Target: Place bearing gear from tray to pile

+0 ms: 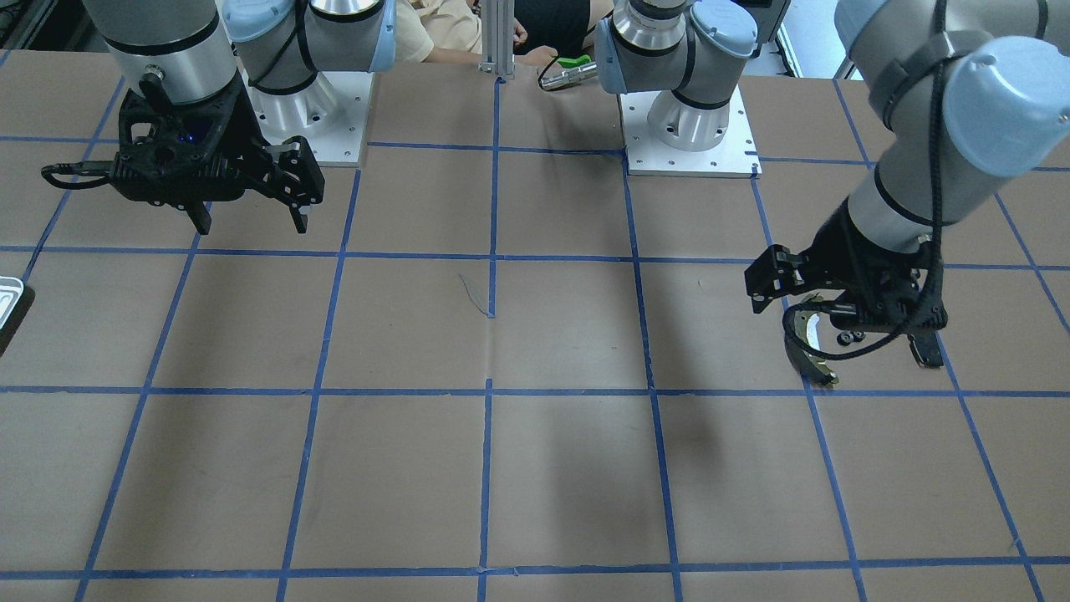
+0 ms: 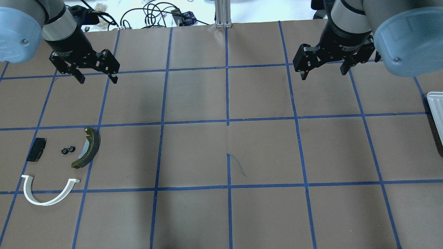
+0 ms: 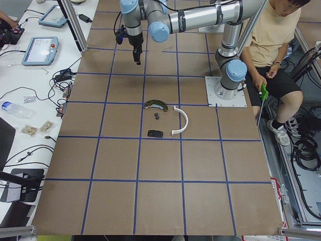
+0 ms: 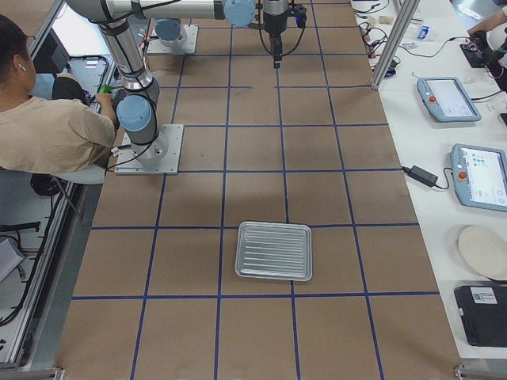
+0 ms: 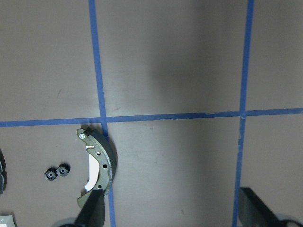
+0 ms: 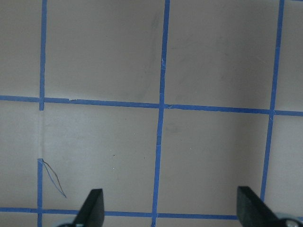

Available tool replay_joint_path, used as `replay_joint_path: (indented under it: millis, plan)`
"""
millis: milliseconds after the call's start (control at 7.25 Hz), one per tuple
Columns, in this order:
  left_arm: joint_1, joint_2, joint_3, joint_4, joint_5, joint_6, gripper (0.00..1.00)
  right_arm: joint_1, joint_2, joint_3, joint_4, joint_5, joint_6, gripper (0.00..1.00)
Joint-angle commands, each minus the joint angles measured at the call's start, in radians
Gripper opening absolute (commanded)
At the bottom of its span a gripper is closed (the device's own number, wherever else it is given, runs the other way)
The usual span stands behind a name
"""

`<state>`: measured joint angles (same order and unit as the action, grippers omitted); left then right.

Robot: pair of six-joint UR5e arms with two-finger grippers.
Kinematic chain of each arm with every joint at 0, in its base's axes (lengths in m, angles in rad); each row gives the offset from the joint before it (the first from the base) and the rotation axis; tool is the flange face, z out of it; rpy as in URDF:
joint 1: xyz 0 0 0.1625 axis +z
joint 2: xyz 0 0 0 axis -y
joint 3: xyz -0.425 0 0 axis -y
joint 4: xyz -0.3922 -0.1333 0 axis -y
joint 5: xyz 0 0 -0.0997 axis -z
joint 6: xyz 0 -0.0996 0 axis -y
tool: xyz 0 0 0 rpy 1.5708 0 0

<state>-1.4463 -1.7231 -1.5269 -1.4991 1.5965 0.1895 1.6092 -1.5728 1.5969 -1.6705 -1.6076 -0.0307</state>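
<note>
Two tiny black bearing gears lie side by side on the table in the pile, between the black rectangular pad and the curved olive brake shoe. The white arc piece lies in front of them. The gears also show in the left wrist view, beside the brake shoe. My left gripper is open and empty, raised beyond the pile. My right gripper is open and empty, raised at the far right. The silvery tray holds nothing that I can see.
The table is brown paper with a blue tape grid. The tray's rim shows at the right edge of the overhead view. A person sits behind the robot bases. Screens and cables lie on the side benches.
</note>
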Motion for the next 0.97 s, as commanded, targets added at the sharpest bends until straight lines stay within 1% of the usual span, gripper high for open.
replay_joint_path:
  millis: [0,138,828]
  plan:
    - [-0.075,0.066,-0.007,-0.038,-0.028,-0.019,1.00,0.000,0.000,0.000,0.000,0.000,0.000,1.00]
    - [-0.083,0.077,-0.021,-0.039,-0.079,-0.018,1.00,0.000,0.000,0.000,0.000,0.000,0.000,1.00]
    - [-0.103,0.095,-0.036,-0.052,-0.069,-0.015,1.00,0.000,-0.001,0.000,0.000,0.000,0.000,1.00]
